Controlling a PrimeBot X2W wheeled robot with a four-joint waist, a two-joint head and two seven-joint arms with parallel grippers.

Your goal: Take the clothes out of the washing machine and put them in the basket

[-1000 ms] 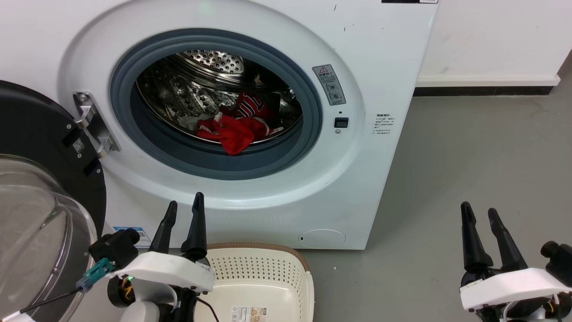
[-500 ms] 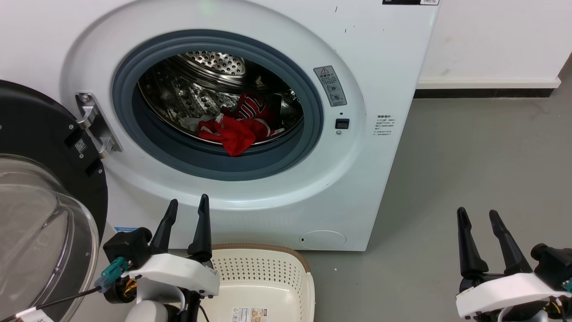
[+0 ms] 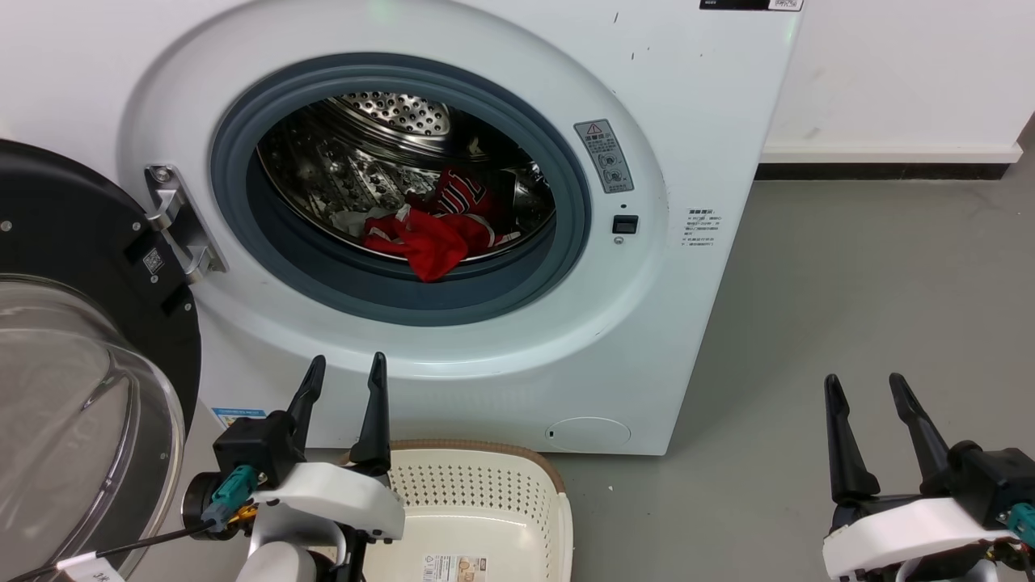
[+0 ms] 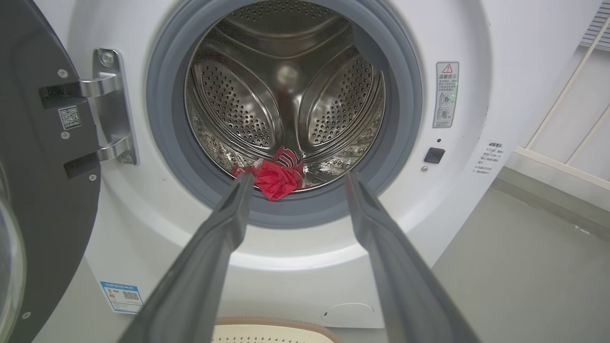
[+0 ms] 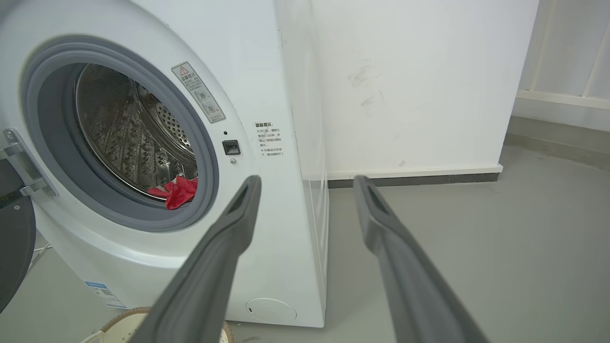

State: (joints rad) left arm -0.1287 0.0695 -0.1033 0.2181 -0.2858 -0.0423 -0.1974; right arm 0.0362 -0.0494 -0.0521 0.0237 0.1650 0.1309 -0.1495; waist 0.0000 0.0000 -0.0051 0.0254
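Barely legible: warning-triangle sticker (image 3: 603, 155) on washing machine (image 3: 711, 97); left hand (image 3: 348, 358), right hand (image 3: 863, 377) both spread apart.

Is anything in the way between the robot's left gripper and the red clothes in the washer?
Nothing visible is. The black-framed glass door hangs wide open off to the side, and the left gripper, jaws open, points straight at the red sports clothes lying inside the white front-loading washing machine.
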